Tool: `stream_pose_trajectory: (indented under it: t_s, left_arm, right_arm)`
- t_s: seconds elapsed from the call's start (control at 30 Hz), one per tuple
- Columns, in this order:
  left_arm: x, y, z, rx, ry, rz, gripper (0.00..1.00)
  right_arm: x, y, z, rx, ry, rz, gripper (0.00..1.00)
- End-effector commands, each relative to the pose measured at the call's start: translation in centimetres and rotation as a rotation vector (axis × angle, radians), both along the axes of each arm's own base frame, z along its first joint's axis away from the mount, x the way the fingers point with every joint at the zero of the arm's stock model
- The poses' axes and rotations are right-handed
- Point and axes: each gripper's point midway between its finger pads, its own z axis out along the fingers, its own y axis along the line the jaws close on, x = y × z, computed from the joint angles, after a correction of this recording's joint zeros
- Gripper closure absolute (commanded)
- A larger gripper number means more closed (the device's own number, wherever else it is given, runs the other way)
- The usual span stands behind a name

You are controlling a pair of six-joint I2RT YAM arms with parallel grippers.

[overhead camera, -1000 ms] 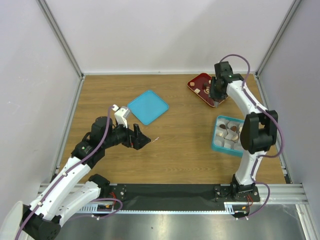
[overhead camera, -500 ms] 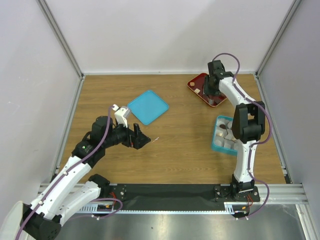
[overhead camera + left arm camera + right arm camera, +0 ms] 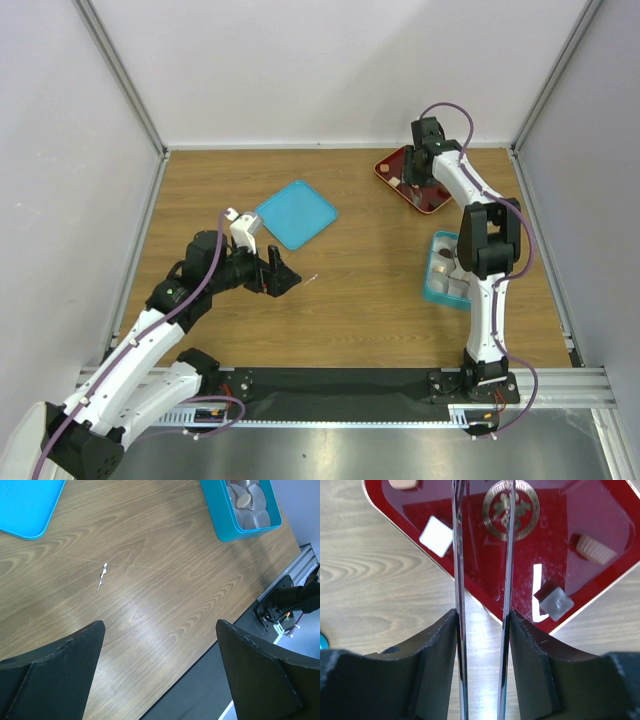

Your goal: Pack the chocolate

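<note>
the small chocolate pieces [image 3: 436, 536] lie in 2 places. on the glossy dark red tray with a gold emblem [image 3: 560, 510], near the far right corner of the wooden bench [image 3: 380, 270], the right wrist view shows 4 of them: a cream-white square near the tray's left edge, a tan one cut off at the top of that view, a ridged tan one toward the right, and a dark square close to the tray's near corner. all 4 lie apart from each other.

the right gripper [image 3: 483, 500] hangs over the tray beside the emblem. its 2 thin fingers stand a narrow gap apart with nothing between them, and the cream-white square lies just outside the left finger.

the teal compartmented box [image 3: 235, 530] sits by the bench's right edge, nearer than the tray, and is partly hidden by the right arm in the top view. it holds white paper cups; at least 1 cup carries a tan round piece [image 3: 244, 500].

the left gripper [image 3: 160, 625] hovers over bare wood left of the bench's middle, its jaws spread wide and empty. a flat teal rectangular lid [image 3: 296, 213] lies beyond it, toward the far edge. a small white scrap [image 3: 102, 575] lies on the wood just ahead of the left fingers.
</note>
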Motion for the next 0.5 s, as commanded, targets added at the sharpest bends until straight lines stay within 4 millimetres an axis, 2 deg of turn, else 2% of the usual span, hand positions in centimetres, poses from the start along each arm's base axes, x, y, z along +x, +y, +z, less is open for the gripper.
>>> stream_pose_trajectory:
  t_s: [0.0,0.17,0.47]
  left_arm:
    - [0.64,-0.03,0.95,-0.010,-0.042,0.000,0.00]
    - [0.76,0.05,0.84,-0.008,-0.038,0.004,0.00]
    - [0.83,0.10,0.87,-0.009,-0.038,0.008,0.00]
  right_arm:
    - [1.79,0.44,1.71,0.001,-0.061,0.016,0.52]
    - [2.09,0.71,1.33,0.005,-0.057,0.032,0.55]
    - [2.15,0.32,1.86,-0.021,-0.057,0.047,0.68]
